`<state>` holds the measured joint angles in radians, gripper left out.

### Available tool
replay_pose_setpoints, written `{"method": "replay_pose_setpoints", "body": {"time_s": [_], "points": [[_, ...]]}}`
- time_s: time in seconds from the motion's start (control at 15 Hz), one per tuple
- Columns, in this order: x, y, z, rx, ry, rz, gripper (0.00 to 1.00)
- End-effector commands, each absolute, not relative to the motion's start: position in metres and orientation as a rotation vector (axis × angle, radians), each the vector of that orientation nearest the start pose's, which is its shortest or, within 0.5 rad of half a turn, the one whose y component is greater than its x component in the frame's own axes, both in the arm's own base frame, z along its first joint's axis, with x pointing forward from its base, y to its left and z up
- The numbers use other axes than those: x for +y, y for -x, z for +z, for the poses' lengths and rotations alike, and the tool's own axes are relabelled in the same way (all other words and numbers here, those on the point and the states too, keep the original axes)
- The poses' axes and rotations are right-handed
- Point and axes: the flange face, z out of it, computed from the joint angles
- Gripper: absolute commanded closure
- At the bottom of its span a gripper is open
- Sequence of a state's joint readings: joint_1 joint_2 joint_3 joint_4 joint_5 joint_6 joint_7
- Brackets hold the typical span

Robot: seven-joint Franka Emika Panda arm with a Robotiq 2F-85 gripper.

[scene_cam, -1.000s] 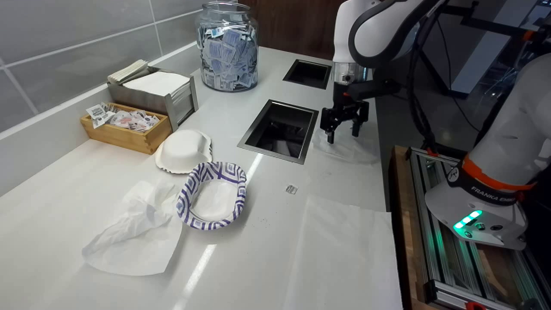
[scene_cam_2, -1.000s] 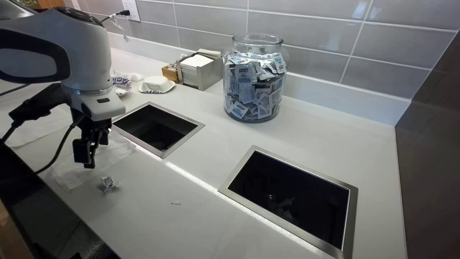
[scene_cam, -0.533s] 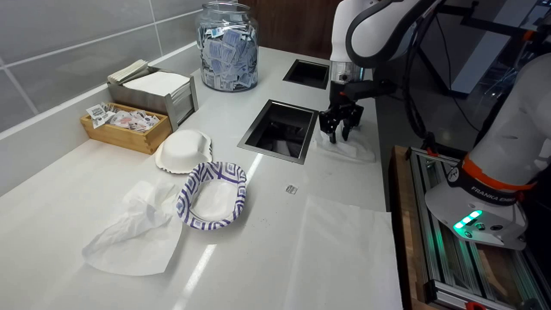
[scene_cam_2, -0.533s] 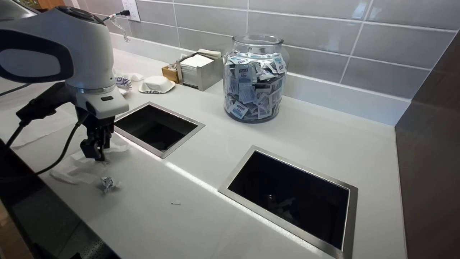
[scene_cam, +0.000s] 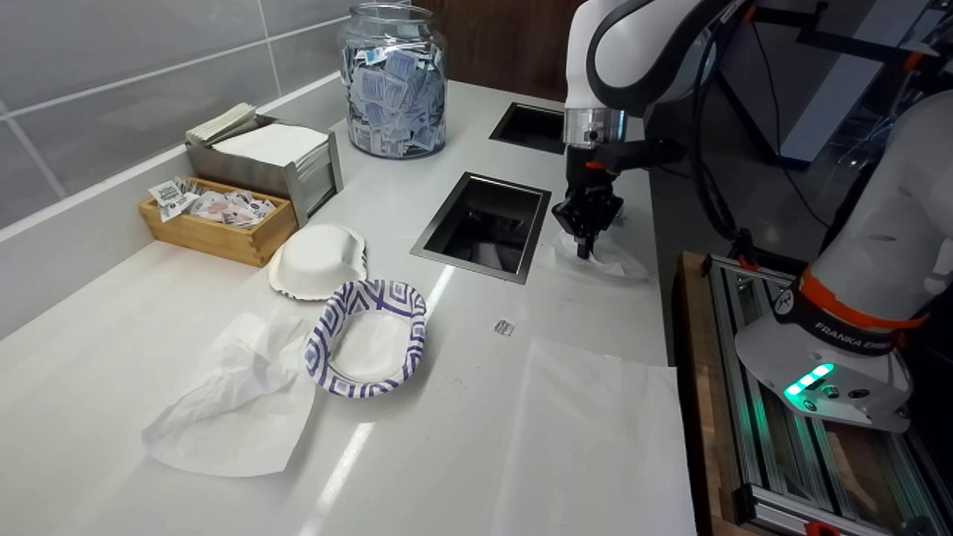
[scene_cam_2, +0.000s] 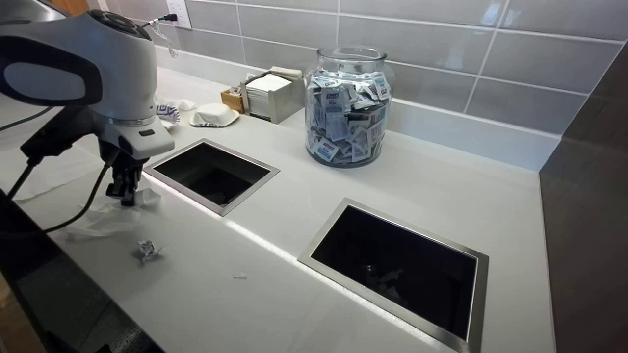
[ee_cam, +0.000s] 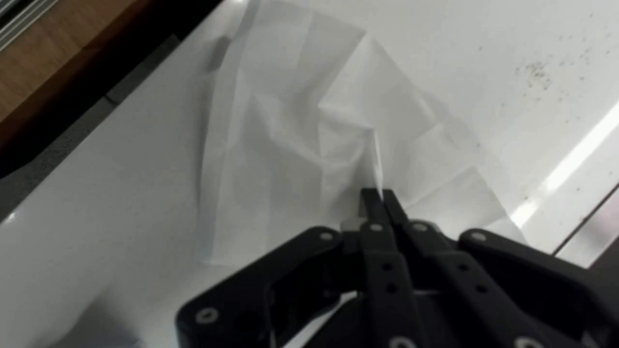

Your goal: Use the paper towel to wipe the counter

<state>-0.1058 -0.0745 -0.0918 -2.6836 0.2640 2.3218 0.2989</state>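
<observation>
Exterior view: tiles (scene_cam_2: 431, 46) rise behind white counter (scene_cam_2: 274, 314).

Def kitchen-ish: napkin holder (scene_cam: 253, 175), packet box (scene_cam: 207, 238) and jar (scene_cam_2: 349, 113) sit near the counter (scene_cam: 439, 447) edge along the tiled wall (scene_cam_2: 431, 46).

One counter (scene_cam: 439, 461) — two bowls (scene_cam: 376, 295)

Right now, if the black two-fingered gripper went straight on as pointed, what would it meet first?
Probably the rest of the thin white paper towel the gripper pinches, then the glossy white counter beneath; depth is unclear.
</observation>
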Motion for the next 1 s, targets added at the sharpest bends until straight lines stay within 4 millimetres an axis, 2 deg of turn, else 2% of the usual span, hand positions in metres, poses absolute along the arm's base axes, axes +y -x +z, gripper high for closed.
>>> {"method": "replay_pose_setpoints", "body": {"time_s": [0.0, 0.53, 0.93], "points": [[-0.047, -0.380, 0.218, 0.883, 2.743, 0.571, 1.00], [-0.009, -0.402, 0.207, 0.674, 2.743, 0.751, 1.00], [0.012, -0.421, 0.195, 0.612, 2.752, 0.835, 1.00]]}}
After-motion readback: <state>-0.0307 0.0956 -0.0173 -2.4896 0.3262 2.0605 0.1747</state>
